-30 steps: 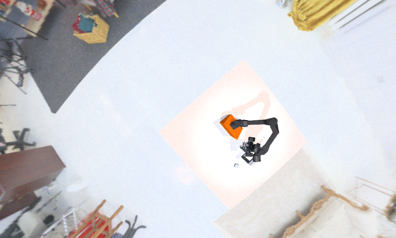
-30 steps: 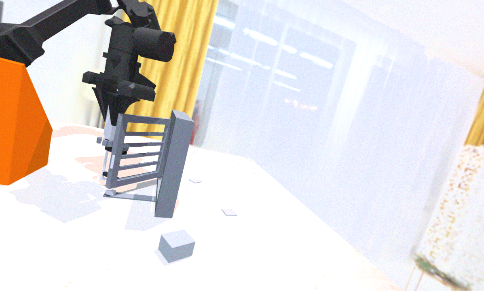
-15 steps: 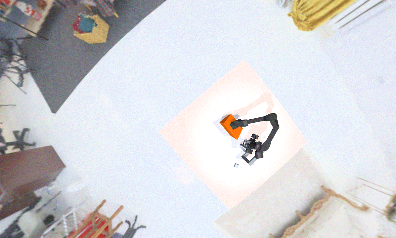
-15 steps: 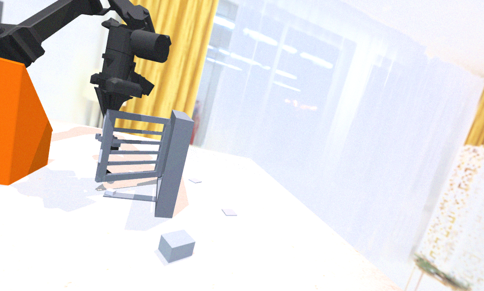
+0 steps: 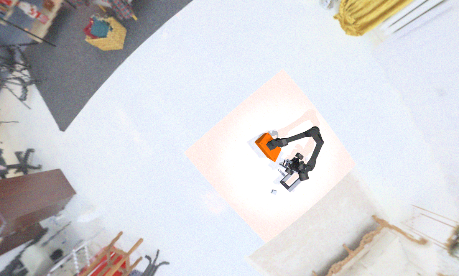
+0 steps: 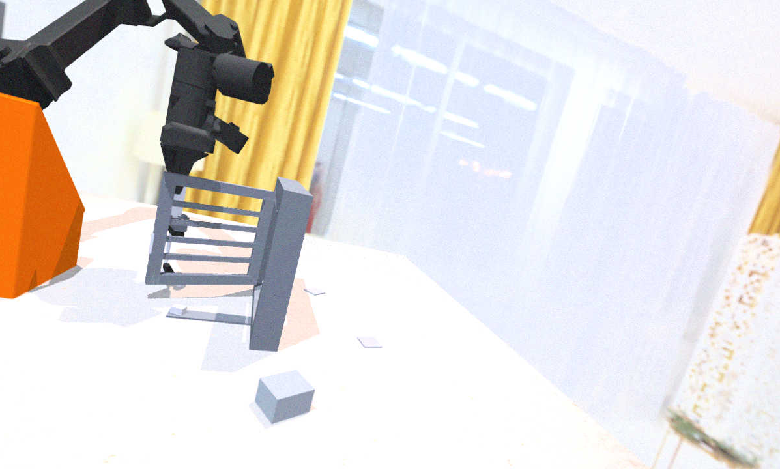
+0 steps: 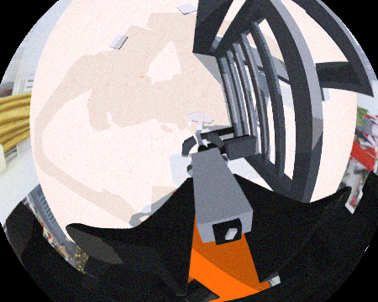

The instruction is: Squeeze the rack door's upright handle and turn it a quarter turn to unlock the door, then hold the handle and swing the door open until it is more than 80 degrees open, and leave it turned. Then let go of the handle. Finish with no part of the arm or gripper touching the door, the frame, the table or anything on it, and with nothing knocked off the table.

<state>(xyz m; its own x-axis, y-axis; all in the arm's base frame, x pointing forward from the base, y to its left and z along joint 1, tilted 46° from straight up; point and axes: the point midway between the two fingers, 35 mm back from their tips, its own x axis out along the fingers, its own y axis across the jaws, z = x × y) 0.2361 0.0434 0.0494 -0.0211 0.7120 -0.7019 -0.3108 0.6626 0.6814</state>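
Observation:
The door's light grey upright handle (image 7: 218, 184) (image 6: 176, 204) stands on dark brackets beside the slatted grey door (image 6: 158, 233) (image 7: 300, 126). My black gripper (image 7: 215, 178) (image 6: 176, 187) is shut on the handle's upper part, one finger on each side. In the exterior view it is behind the door's upper left corner, which partly hides the handle. The door stands swung out from the frame (image 6: 287, 262) (image 5: 283, 185); its lower rail is raised above a thin floor strip. The exact door angle and handle turn are hard to read. In the top view the wrist hides much of the door.
An orange box (image 5: 268, 147) (image 6: 7, 204) stands under the arm's base. A small grey block (image 6: 284, 396) (image 5: 273, 191) lies beside the frame. Two thin tiles (image 6: 315, 290) (image 6: 369, 342) lie on the table past the frame; they also show in the wrist view.

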